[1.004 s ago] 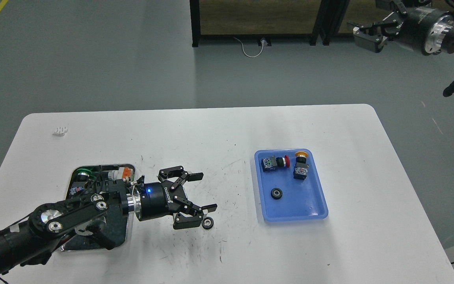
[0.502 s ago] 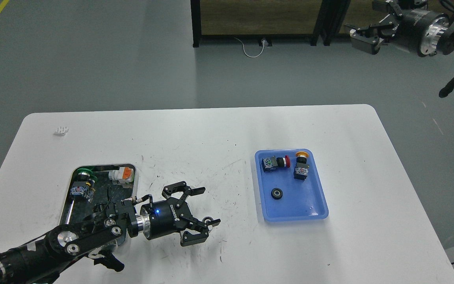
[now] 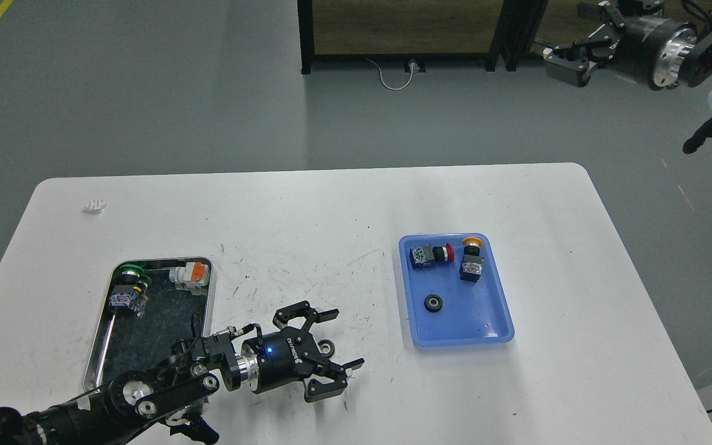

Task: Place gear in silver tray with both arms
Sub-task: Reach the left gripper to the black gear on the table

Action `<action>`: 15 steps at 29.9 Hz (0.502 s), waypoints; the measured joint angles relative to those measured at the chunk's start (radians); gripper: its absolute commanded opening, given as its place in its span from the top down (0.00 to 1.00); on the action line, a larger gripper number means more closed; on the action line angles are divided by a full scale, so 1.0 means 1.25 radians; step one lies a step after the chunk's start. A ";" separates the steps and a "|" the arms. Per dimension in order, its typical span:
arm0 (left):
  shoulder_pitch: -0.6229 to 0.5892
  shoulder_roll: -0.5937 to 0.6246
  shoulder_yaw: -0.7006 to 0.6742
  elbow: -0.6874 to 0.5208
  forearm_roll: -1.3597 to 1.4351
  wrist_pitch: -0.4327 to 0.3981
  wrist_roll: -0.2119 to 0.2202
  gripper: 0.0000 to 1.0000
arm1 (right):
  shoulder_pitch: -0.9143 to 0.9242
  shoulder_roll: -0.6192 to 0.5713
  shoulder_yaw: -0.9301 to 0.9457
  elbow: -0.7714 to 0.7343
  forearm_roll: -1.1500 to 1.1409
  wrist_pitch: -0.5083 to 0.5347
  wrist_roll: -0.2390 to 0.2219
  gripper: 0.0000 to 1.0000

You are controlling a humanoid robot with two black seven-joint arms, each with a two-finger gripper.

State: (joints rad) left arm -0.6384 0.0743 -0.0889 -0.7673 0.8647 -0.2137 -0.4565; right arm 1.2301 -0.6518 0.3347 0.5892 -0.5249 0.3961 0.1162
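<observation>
left gripper (image 3: pixel 334 340) spread | gear (image 3: pixel 326 348) between fingers (on table (image 3: pixel 331 210))

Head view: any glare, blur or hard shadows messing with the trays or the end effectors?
Head view: sharp, even light, soft shadows. The silver tray has a dark, mirror-like bottom; the blue tray shows small glints. Left end effector is crisp, right end effector small and dark at the top edge.

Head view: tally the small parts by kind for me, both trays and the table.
Gears: 2, one on the table between the open left gripper's fingers, one in the blue tray.
Push-button switches: 3, red, yellow, green.
Orange-and-white part: 1.
Small white part: 1, on the table.
Total: 7.
</observation>
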 measured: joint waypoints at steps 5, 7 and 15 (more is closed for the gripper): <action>0.010 0.006 0.008 0.012 -0.003 0.000 -0.024 0.08 | -0.001 0.001 0.000 0.000 0.000 -0.001 0.000 0.13; 0.016 0.008 0.013 0.012 -0.003 -0.001 -0.025 0.10 | -0.002 0.003 0.000 0.000 -0.001 -0.001 0.000 0.13; 0.028 0.009 0.017 0.019 -0.001 0.011 -0.026 0.18 | -0.002 0.011 -0.001 0.000 -0.001 -0.004 -0.001 0.13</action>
State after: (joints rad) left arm -0.6032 0.0859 -0.0676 -0.7433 0.8633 -0.2002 -0.4887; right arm 1.2282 -0.6385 0.3329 0.5892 -0.5261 0.3913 0.1151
